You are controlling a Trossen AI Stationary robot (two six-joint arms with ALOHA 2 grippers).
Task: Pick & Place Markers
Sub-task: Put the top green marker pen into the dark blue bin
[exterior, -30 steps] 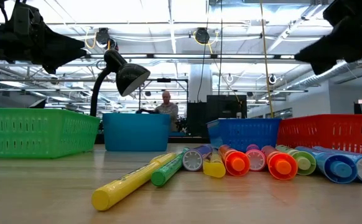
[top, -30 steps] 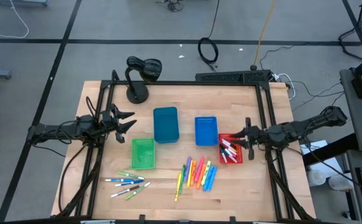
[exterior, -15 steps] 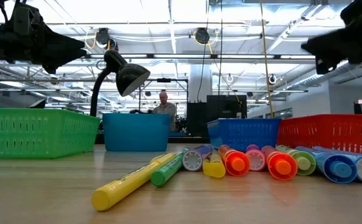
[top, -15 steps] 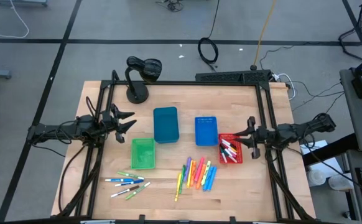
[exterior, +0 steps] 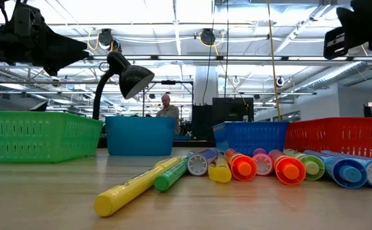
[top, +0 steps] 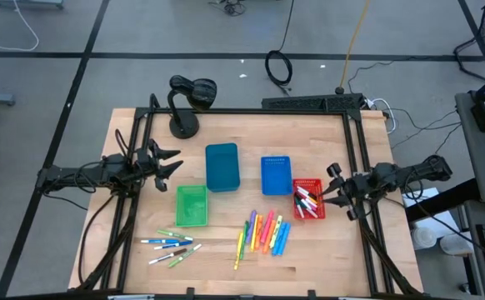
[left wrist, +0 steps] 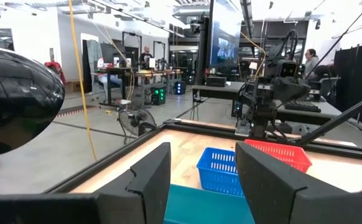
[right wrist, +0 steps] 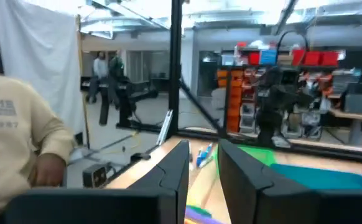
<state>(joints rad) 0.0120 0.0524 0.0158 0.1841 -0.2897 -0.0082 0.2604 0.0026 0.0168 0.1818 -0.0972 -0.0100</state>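
Observation:
Neon markers [top: 264,232] lie in a loose row on the table's near middle, close up in the low view as neon markers [exterior: 263,165]. White-bodied markers [top: 169,245] lie scattered near the left front. More markers [top: 308,201] lie inside the red bin [top: 317,182]. My right gripper [top: 332,191] hovers open just right of the red bin, above the table; it also appears as right gripper [right wrist: 203,167]. My left gripper [top: 169,161] hangs open left of the teal bin; its own view shows it as left gripper [left wrist: 203,177].
A green bin [top: 191,205], a teal bin [top: 222,167] and a blue slotted bin [top: 276,175] stand mid-table. A black desk lamp [top: 186,98] stands at the far left. A black frame rail [top: 355,142] borders the table. A person in a beige shirt [right wrist: 19,137] shows beyond the table.
My right gripper has drawn back a little from the red bin toward the table's right edge and risen, the arm folding behind it. The left arm has kept still, and no marker has moved.

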